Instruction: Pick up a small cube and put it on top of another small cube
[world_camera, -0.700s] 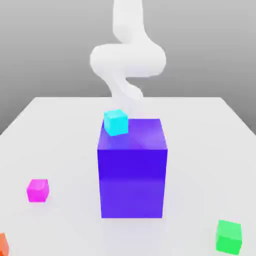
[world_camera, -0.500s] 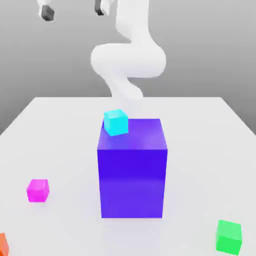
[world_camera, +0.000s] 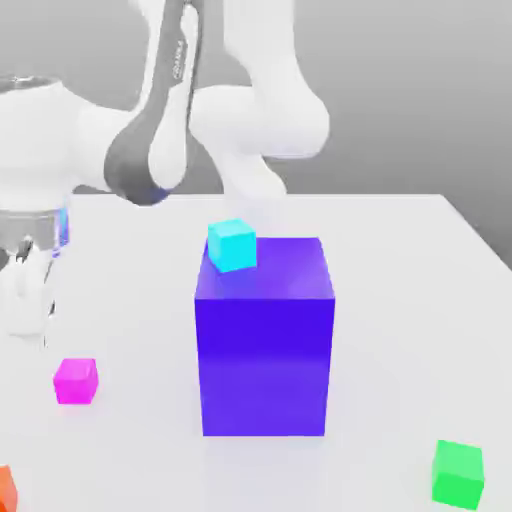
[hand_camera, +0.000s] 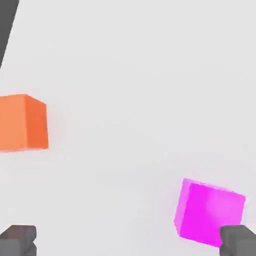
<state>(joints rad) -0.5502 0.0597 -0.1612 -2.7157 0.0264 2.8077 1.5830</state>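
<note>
- Gripper (hand_camera: 128, 241): in the hand view two dark grey fingertips (hand_camera: 18, 239) stand at the lower corners of the frame, spread wide apart with nothing between them. In the exterior view the white hand hangs at the far left of the frame, above the table.
- Small magenta cube (world_camera: 76, 381): rests on the white table (world_camera: 400, 260) in the lower left of the exterior view, below the hand and well apart from the big block. In the hand view it lies in the lower right of the frame, just beside one fingertip, not gripped.
- Blue-violet block (world_camera: 264, 345): large, upright, at the centre of the exterior view.
- Cyan cube (world_camera: 232, 245): small, seated on the upper left corner of the block's top face as the exterior view shows it.
- Green cube (world_camera: 458, 473): on the table in the lower right corner of the exterior view, well apart from the block.
- Orange cube (hand_camera: 22, 122): at the left edge of the hand view, mid-height, well apart from the magenta cube; a sliver of it appears at the lower left corner of the exterior view.
- Robot arm (world_camera: 250, 110): white, rising behind the block, with a grey-banded link sweeping toward the upper left of the exterior view.
</note>
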